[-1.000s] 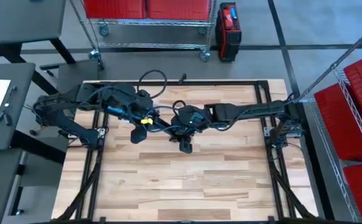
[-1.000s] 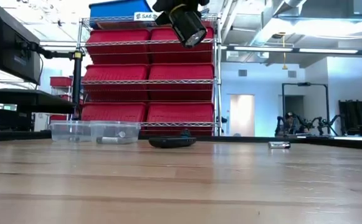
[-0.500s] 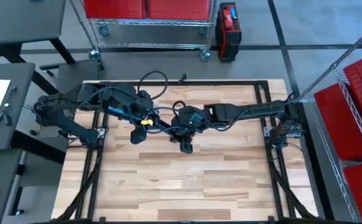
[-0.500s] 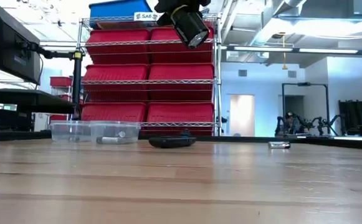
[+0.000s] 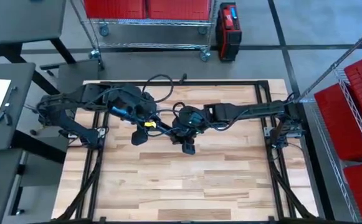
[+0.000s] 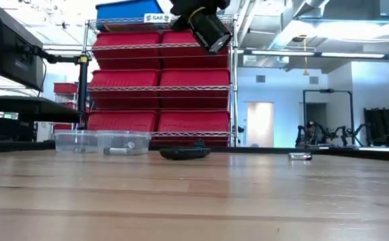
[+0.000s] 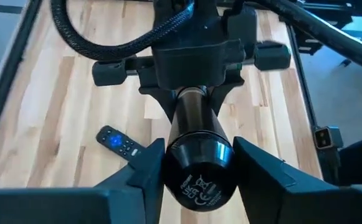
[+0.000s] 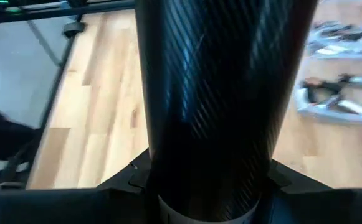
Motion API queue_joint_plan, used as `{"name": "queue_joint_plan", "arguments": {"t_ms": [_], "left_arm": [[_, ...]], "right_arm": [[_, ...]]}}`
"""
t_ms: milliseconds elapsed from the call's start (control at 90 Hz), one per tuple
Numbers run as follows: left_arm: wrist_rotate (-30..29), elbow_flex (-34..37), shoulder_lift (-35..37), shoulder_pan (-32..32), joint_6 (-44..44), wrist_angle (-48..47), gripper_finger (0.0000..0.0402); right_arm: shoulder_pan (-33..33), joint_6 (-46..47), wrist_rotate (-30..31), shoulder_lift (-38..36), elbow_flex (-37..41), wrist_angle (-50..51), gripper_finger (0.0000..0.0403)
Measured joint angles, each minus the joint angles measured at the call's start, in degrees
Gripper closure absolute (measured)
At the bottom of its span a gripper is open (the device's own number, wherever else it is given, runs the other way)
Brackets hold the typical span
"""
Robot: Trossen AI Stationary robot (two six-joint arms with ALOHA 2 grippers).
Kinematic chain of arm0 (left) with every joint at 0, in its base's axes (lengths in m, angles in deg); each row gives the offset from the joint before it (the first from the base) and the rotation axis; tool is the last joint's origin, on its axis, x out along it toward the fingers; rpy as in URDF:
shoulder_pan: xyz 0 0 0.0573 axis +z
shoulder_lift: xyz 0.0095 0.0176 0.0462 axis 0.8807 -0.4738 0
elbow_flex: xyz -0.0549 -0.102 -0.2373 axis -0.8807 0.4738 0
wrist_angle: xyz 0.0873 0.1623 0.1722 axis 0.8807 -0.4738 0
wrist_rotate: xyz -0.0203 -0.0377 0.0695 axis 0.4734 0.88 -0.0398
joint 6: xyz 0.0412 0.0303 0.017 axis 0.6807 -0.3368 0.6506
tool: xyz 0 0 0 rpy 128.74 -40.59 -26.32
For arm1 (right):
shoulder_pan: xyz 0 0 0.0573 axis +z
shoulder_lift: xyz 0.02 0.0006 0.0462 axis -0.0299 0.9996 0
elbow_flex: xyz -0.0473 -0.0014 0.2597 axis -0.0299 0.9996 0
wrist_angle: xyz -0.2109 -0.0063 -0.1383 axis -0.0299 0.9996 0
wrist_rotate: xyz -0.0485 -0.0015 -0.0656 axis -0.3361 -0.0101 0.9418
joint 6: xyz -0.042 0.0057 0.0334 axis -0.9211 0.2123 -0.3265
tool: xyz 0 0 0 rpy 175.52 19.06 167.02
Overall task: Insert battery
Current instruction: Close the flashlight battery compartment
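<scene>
A black tube like a torch body (image 7: 196,149) hangs above the table's middle, shown in the low view (image 6: 209,30) with its round end tilted down toward the near edge. My left gripper (image 7: 196,160) is shut on its end with the printed cap. My right gripper (image 8: 205,180) is shut on its carbon-patterned barrel and shows farther along the tube (image 7: 193,56). In the high view the tube's free end (image 5: 187,147) sticks out toward the near edge. Small metal cylinders that may be batteries lie in a clear tray (image 8: 339,102). My left gripper pinches the tube's capped end (image 7: 196,186) between its two fingers (image 7: 146,171), one on each side, coming along the tube's length. The tube is lifted clear of the table. My right gripper pinches the barrel (image 8: 205,93) between its two fingers (image 8: 280,177), which lie across it; the barrel fills the gap.
A black remote control (image 7: 119,143) lies flat on the wood under the arms, also seen in the low view (image 6: 185,152). Clear plastic trays (image 6: 100,142) stand at the far left. A small metal piece (image 6: 300,156) lies at the far right.
Both grippers have carried the tube a little toward the table's right edge, still lifted and tilted the same way. Neither has let go.
</scene>
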Motion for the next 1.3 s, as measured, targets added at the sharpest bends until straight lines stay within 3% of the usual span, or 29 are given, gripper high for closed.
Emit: {"name": "queue_joint_plan", "arguments": {"t_ms": [422,722,967,1300], "left_arm": [[5.7,0.0,-3.4,-0.6,6.9,1.6,0.0266],[5.4,0.0,-3.4,-2.3,15.5,5.7,0.0266],[4.0,0.0,-3.4,-5.0,29.9,10.0,0.0266],[4.1,0.0,-3.3,-6.6,53.1,12.7,0.0266]], "right_arm": [[-4.2,4.6,-24.7,0.1,0.1,1.8,0.0271],[-5.6,10.9,-38.3,0.0,0.1,0.7,0.0271],[-5.6,15.0,-46.6,-0.1,0.1,-2.2,0.0271],[-5.6,16.8,-52.0,-0.2,0.1,-7.3,0.0271]]}}
